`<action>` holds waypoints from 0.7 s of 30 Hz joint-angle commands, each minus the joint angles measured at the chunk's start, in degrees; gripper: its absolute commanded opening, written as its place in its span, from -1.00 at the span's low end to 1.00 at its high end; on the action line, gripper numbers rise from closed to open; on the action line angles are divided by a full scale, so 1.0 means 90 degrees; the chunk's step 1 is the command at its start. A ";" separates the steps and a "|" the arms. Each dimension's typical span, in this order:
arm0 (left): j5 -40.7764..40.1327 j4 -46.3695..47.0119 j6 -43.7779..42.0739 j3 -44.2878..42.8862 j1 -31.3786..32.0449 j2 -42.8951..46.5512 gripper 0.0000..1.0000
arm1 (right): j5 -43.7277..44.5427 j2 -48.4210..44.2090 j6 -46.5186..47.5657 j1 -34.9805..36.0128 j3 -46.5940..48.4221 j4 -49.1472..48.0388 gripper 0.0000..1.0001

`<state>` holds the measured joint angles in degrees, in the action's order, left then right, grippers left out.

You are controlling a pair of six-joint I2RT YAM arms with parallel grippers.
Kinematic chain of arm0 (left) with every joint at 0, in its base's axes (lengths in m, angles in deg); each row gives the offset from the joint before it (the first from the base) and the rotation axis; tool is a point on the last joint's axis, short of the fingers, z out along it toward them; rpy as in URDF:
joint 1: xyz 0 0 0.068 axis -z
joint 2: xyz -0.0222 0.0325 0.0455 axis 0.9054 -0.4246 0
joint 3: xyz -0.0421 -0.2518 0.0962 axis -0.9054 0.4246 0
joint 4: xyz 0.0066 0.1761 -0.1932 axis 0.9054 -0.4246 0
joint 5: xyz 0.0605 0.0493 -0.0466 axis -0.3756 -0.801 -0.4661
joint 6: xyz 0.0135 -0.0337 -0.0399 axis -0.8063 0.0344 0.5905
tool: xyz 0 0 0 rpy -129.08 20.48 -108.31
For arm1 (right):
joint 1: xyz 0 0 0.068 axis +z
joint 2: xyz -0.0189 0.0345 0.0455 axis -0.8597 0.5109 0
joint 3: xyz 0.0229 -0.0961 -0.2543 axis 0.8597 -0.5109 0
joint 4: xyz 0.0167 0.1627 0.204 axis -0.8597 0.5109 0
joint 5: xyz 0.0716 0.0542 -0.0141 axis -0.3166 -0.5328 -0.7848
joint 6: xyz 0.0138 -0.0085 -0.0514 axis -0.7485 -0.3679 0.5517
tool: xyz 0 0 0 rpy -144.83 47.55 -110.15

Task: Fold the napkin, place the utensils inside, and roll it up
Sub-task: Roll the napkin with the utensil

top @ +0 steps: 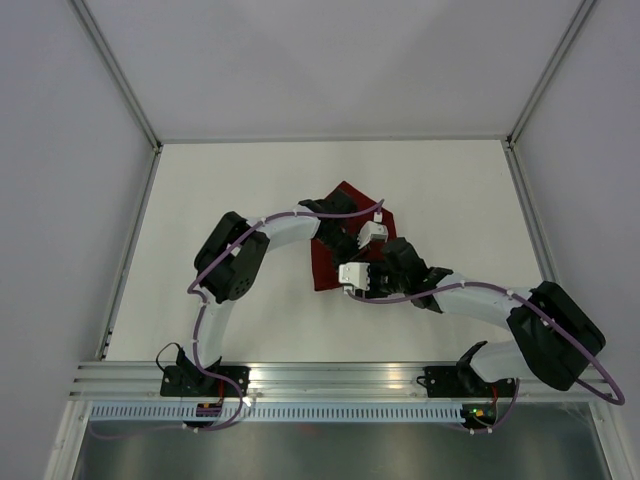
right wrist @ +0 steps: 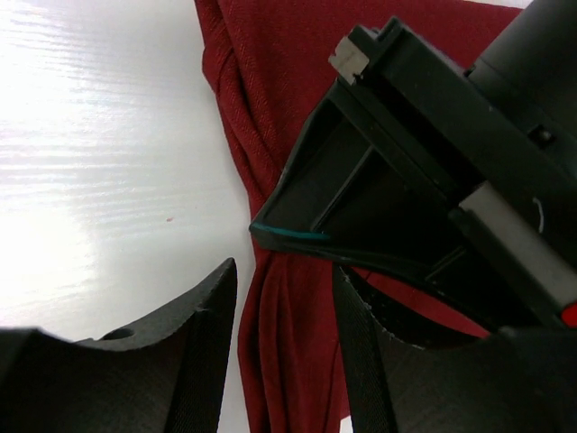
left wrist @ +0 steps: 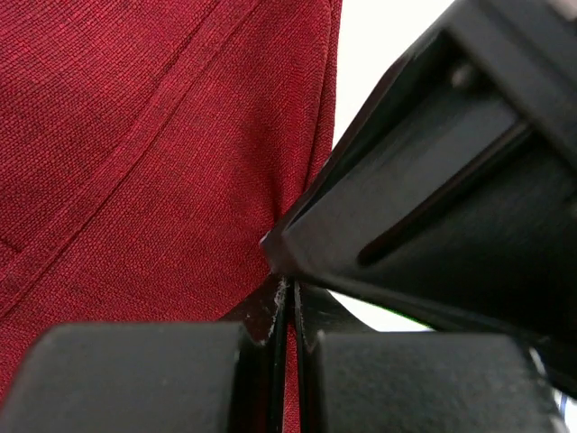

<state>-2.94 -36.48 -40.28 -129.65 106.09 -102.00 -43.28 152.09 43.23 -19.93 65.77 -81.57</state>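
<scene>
The dark red napkin (top: 326,262) lies bunched on the white table, mostly hidden under both grippers. My left gripper (top: 352,242) is shut on a thin fold of the napkin (left wrist: 135,135), and red cloth shows between its pads (left wrist: 290,298). My right gripper (top: 347,272) is open, and its fingers (right wrist: 284,271) straddle a bunched ridge of the napkin (right wrist: 288,352) at its edge. The right gripper's black body (left wrist: 451,180) sits close against the left fingertips. The left gripper's body (right wrist: 406,162) hangs just above the right fingers. No utensils are in view.
The white table (top: 220,180) is bounded by grey walls with aluminium posts (top: 120,80) at the back corners. A metal rail (top: 330,375) with both arm bases runs along the near edge.
</scene>
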 commanded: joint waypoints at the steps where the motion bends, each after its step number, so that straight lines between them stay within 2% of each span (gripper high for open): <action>1: 0.0135 -0.0217 0.0022 -0.0145 -0.0038 -0.0169 -0.95 | 0.0401 0.0207 0.0070 0.0149 -0.0107 -0.0713 0.05; 10: 0.0145 -0.0237 0.0003 -0.0175 -0.0058 -0.0149 -0.95 | 0.0811 0.0627 0.0295 0.0285 -0.0292 -0.1162 0.05; 14: 0.0174 -0.0237 0.0013 -0.0204 -0.0067 -0.0140 -0.95 | 0.0948 0.0833 0.0363 0.0364 -0.0322 -0.1279 -0.01; 19: 0.0203 -0.0246 0.0071 -0.0253 -0.0087 -0.0110 -0.95 | 0.1115 0.0940 0.0412 0.0422 -0.0332 -0.1368 -0.27; 21: 0.0252 -0.0237 0.0139 -0.0272 -0.0096 -0.0072 -0.83 | 0.1154 0.0940 0.0383 0.0422 -0.0322 -0.1339 -0.45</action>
<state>-2.85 -37.86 -40.28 -129.98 105.32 -102.20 -34.69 159.57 46.16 -16.28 63.37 -92.48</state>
